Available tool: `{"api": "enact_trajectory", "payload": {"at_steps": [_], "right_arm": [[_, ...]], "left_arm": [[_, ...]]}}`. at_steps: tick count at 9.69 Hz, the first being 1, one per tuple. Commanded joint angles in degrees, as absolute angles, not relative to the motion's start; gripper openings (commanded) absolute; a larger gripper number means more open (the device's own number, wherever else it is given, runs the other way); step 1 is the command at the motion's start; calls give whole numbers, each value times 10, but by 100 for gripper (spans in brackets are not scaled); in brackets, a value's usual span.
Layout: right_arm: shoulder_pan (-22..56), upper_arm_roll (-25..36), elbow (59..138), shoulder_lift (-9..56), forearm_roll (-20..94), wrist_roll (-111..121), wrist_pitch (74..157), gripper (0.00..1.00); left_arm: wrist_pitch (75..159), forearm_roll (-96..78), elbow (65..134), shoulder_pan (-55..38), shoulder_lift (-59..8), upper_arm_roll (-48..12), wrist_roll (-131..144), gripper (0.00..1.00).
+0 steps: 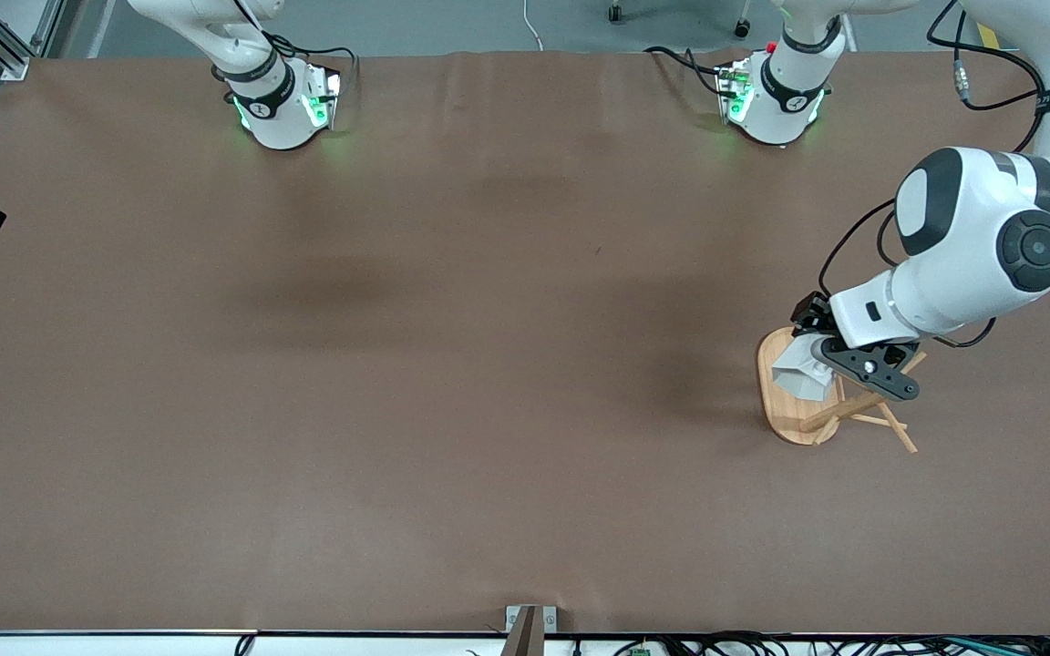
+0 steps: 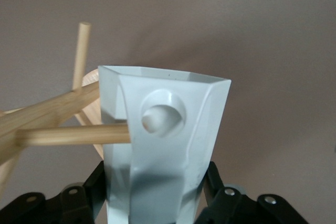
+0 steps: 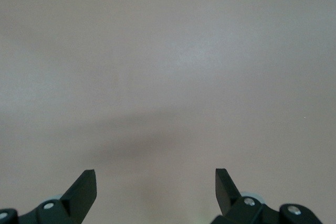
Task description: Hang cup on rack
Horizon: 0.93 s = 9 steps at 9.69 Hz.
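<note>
The white faceted cup (image 1: 801,375) is held in my left gripper (image 1: 830,360), over the oval base of the bamboo rack (image 1: 785,421) at the left arm's end of the table. In the left wrist view the gripper (image 2: 156,184) is shut on the cup's body (image 2: 168,150), with one black finger on each side. The handle's round hole (image 2: 164,114) faces the camera. A rack peg (image 2: 79,135) passes behind the edge of the handle, into the gap between it and the cup's body. My right gripper (image 3: 156,182) is open and empty over bare table.
The rack's post and other pegs (image 1: 862,410) stick out toward the front camera under the left hand. Another peg (image 2: 81,51) points up beside the cup. The arms' bases (image 1: 274,100) stand at the table's edge farthest from the front camera. The brown table (image 1: 488,364) is bare elsewhere.
</note>
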<state>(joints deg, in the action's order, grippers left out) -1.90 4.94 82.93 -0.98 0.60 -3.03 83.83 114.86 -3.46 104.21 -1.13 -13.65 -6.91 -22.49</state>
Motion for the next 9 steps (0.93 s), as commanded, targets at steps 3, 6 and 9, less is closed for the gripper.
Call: {"api": "enact_trajectory", "payload": {"at_steps": [3, 6, 9], "right_arm": [[-20, 47, 835, -15, -4, -35, 842, 100], [-40, 40, 835, -15, -1, -35, 839, 100], [-40, 39, 836, -15, -1, -35, 838, 100]], "left_arm": [[1180, -75, 1061, -10, -151, -54, -229, 7], [1183, -81, 1055, -10, -162, -53, -220, 55], [1183, -100, 1046, -10, -161, -38, -211, 100]]}}
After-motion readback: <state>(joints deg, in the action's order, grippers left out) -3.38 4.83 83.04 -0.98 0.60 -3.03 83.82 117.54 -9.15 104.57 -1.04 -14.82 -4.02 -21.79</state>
